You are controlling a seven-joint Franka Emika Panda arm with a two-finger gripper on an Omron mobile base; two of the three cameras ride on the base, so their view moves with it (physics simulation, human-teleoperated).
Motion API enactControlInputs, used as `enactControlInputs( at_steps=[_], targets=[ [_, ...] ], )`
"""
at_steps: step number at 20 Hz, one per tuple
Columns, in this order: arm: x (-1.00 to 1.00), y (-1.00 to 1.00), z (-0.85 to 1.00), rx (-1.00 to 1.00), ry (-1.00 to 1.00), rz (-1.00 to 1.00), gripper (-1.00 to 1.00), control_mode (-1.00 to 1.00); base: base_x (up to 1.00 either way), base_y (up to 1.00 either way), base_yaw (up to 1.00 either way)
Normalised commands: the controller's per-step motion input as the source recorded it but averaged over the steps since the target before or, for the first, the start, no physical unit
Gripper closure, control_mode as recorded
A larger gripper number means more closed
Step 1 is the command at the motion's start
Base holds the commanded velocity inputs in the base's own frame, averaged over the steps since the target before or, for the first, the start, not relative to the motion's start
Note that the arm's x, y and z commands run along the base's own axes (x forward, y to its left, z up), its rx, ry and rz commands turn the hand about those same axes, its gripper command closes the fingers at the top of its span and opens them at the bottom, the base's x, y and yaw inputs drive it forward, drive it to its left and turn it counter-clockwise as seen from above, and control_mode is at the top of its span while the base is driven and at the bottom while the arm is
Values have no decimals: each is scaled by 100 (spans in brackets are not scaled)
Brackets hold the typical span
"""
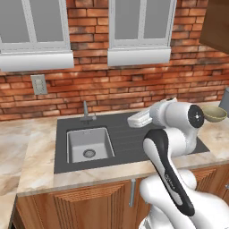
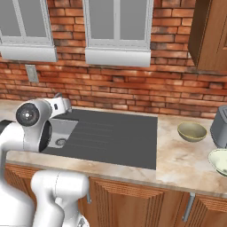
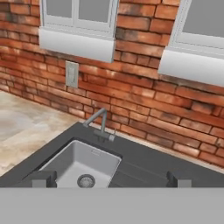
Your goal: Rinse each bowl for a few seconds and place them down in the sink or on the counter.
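An olive-tan bowl (image 2: 192, 131) stands upright on the counter (image 2: 177, 155) to the right of the sink (image 2: 111, 133); it also shows at the far right in the left base view (image 1: 215, 114). A paler cream-green bowl (image 2: 220, 160) sits nearer the counter's front, cut off by the right edge. My gripper (image 3: 109, 178) hovers above the sink's drainboard (image 1: 129, 138), well left of both bowls, and faces the faucet (image 3: 99, 122) and the light-grey basin (image 3: 78, 164). Its two dark fingertips (image 3: 41, 178) stand far apart with nothing between them.
A brick wall with two window sills runs behind the sink. A wall outlet (image 1: 39, 84) is left of the faucet. A grey appliance (image 2: 220, 126) stands behind the bowls under a dark wooden wall cabinet (image 2: 210, 35). Bare counter (image 1: 36, 147) lies left of the sink.
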Motion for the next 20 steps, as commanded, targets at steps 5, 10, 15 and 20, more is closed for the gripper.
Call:
enactControlInputs(
  at_steps=[5, 10, 15, 20],
  targets=[
    [0, 0, -13, 10, -1, 3, -100, -100, 0, 0, 0],
    [4, 0, -21, 13, 0, 5, -100, -100, 0, 0, 0],
    [1, 0, -31, 11, -9, 5, -100, -100, 0, 0, 0],
    [0, 1, -29, 1, -22, 7, -100, -100, 0, 0, 0]
  ],
)
